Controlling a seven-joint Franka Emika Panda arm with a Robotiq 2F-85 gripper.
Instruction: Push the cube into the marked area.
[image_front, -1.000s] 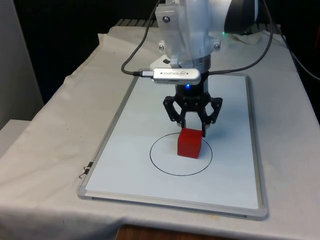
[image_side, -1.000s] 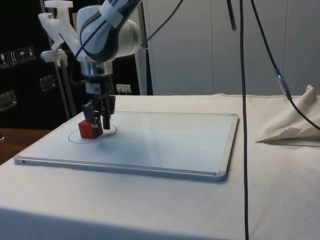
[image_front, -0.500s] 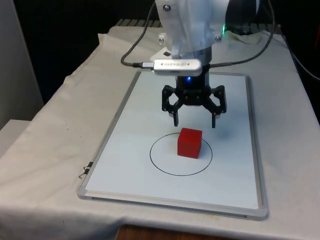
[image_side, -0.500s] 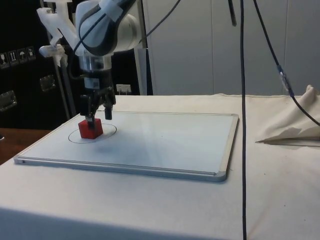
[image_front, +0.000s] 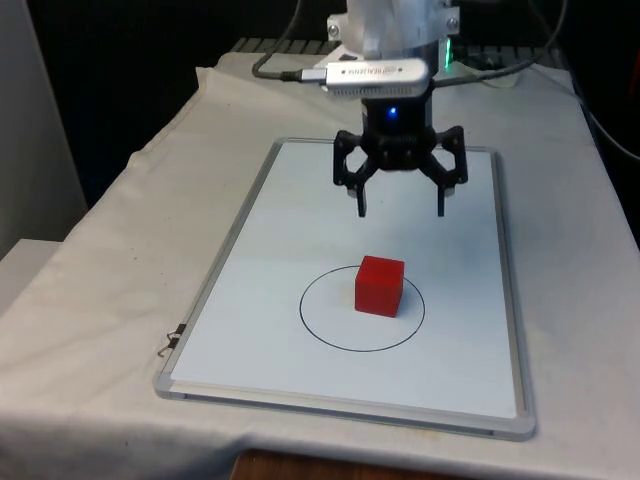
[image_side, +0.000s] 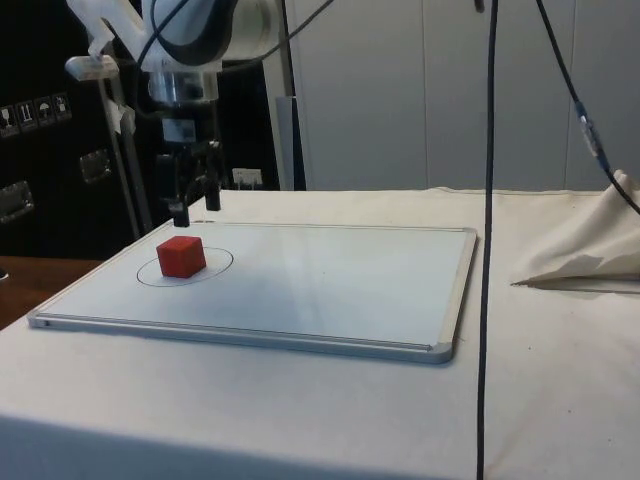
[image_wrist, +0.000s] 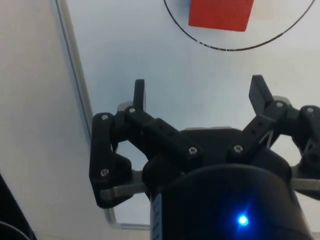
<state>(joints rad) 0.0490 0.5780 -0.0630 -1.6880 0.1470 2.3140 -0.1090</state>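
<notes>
**Cube inside the circle, gripper raised behind it**

The red cube sits on the whiteboard inside the black drawn circle. In the front view we see it slightly off the ring's centre, toward about 1 o'clock, with its base fully within the line. In the side view the cube rests flat on the board, and the circle shows around it as a thin, flattened ellipse. Nothing touches the cube on any face we can see.

We find the gripper in the air above the board, at roughly 12 o'clock from the cube in the front view, clear of the cube and outside the ring. Its two fingers point straight down and stand spread wide apart with nothing between them; one fingertip hangs over bare board. In the side view the gripper is above the cube's level and offset from it, with a plain gap between the tips and the cube's top.

From the wrist we see the gripper with both fingers parted over white board, the cube beyond them and an arc of the circle between the fingers and the cube.

The whiteboard lies on the white cloth that covers the table, and a small metal clip lies on the cloth beside the board's near corner on the front view's left.
</notes>
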